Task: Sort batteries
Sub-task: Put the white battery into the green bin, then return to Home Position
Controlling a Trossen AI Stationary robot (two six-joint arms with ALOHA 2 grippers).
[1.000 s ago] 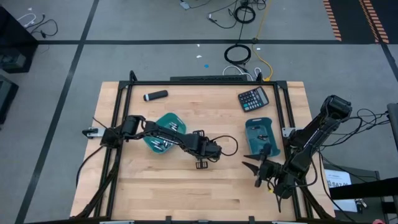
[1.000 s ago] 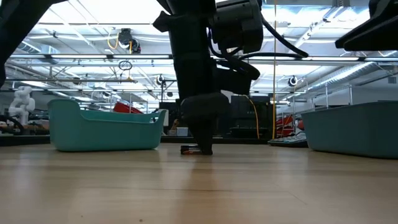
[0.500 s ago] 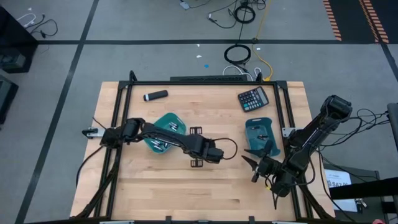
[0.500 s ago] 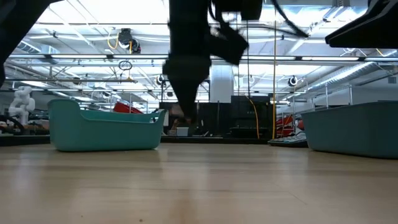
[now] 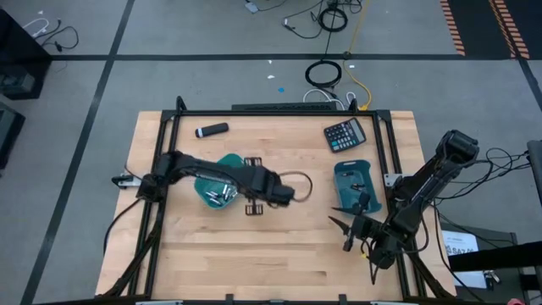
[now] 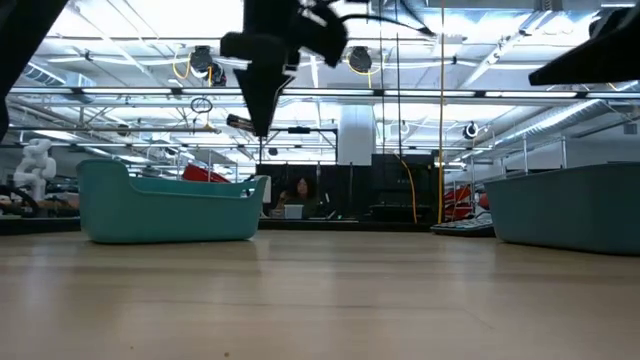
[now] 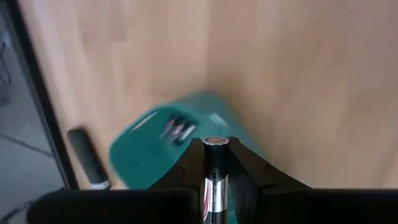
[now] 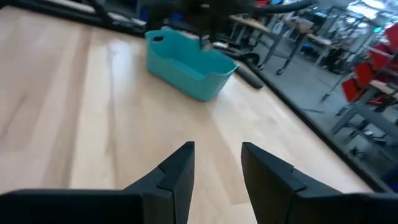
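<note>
Between the left pincer's (image 7: 214, 163) fingers (image 7: 252, 171): one silvery-white battery (image 7: 213, 168) with a dark end, clamped tight and raised clear of the worktop (image 5: 279, 254). Sits just beside the left teal bin (image 5: 222, 180), at its edge nearest the worktop's middle, seen from above. More batteries (image 5: 218, 197) lying inside that bin, too blurred in the wrist view to sort by kind. Second teal bin (image 5: 353, 186) well off toward the right side, with a few small dark pieces in it. Right pincer (image 5: 347, 232) hovering just in front of that bin, fingers (image 8: 177, 171) parted, gripping nothing. Black marker-like cylinder (image 5: 212, 130) resting near the far left corner, calculator (image 5: 345, 134) near the far right corner. Bare wood across the near half of the worktop.
</note>
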